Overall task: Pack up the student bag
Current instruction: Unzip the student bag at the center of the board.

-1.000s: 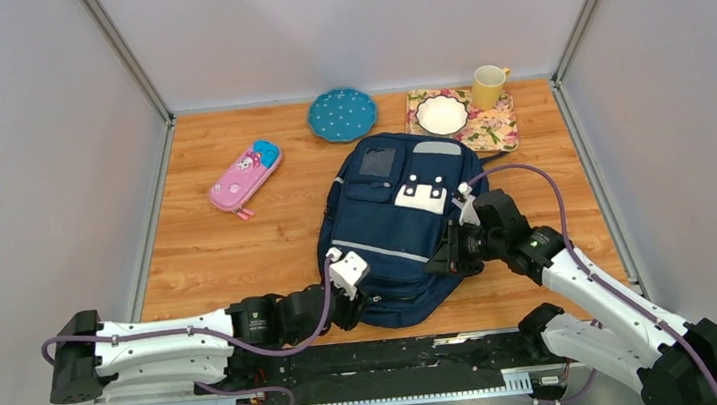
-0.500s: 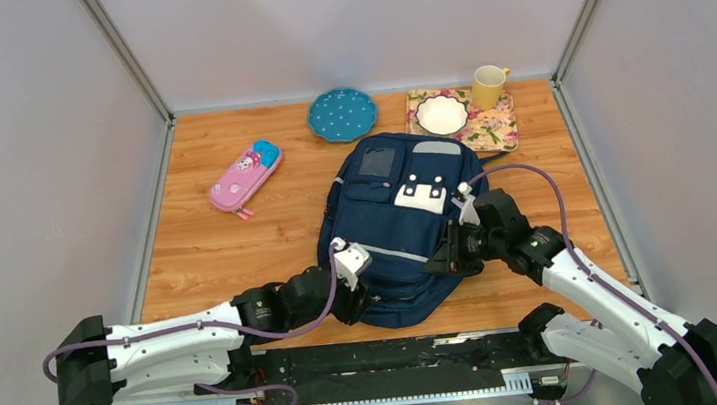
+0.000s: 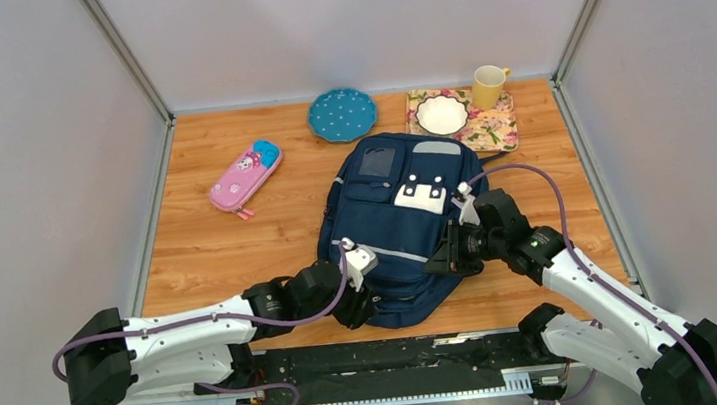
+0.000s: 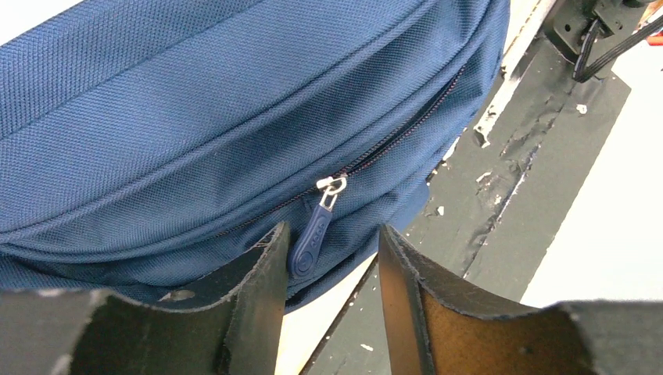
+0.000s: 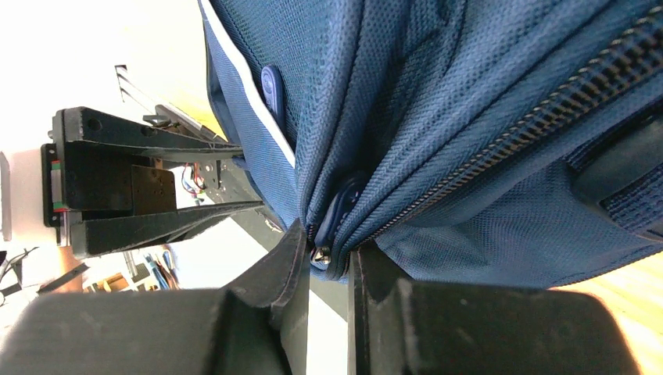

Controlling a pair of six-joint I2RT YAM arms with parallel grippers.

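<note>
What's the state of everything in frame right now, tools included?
student bag: lying flat, front up, zips in view look shut.
left tool: open, fingers astride the lower zip pull, not clamped.
right tool: shut on the side zip pull.
pencil case: lying flat, looks closed, outside the bag.
mug: upright on the floral tray.
bowl: upright on the tray, looks empty.
blue plate: flat, bare.
</note>
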